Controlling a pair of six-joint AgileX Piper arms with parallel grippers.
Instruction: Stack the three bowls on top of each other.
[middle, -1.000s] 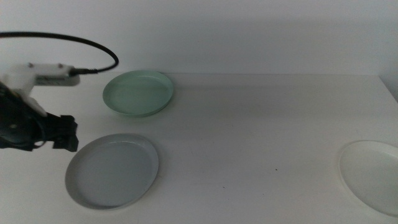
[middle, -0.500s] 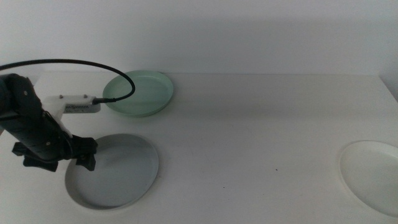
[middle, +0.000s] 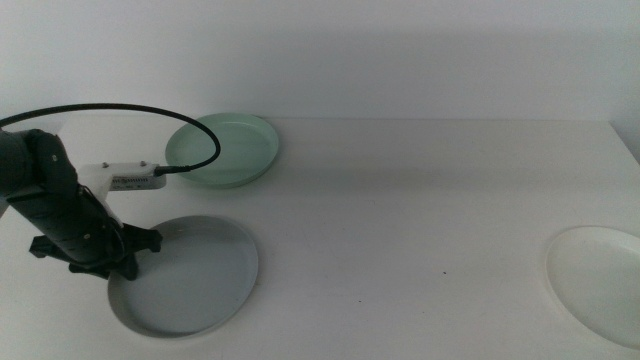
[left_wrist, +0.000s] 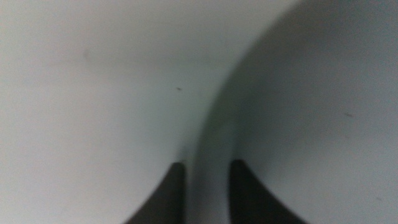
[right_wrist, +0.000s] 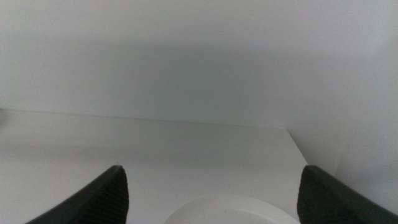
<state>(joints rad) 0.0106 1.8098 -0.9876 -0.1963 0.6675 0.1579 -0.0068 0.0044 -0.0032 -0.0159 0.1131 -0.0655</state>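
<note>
The grey bowl (middle: 190, 275) lies at the front left of the table. My left gripper (middle: 125, 262) is down at its left rim, one jaw inside and one outside. The left wrist view shows the narrow gap of the left gripper (left_wrist: 208, 171) filled by the rim of the grey bowl (left_wrist: 311, 112), so the gripper is shut on it. The mint green bowl (middle: 222, 148) sits behind, at the back left. The white bowl (middle: 600, 280) lies at the front right edge. My right gripper (right_wrist: 212, 169) hangs wide open above the white bowl (right_wrist: 224, 210), out of the middle view.
The white table (middle: 400, 200) runs back to a plain white wall. A black cable (middle: 120, 105) arcs from the left arm over the mint green bowl's near side.
The left arm swung down from the table's left edge onto the grey bowl's left rim. In the last half second the jaws settled over the rim and the bowl shifted slightly right.
</note>
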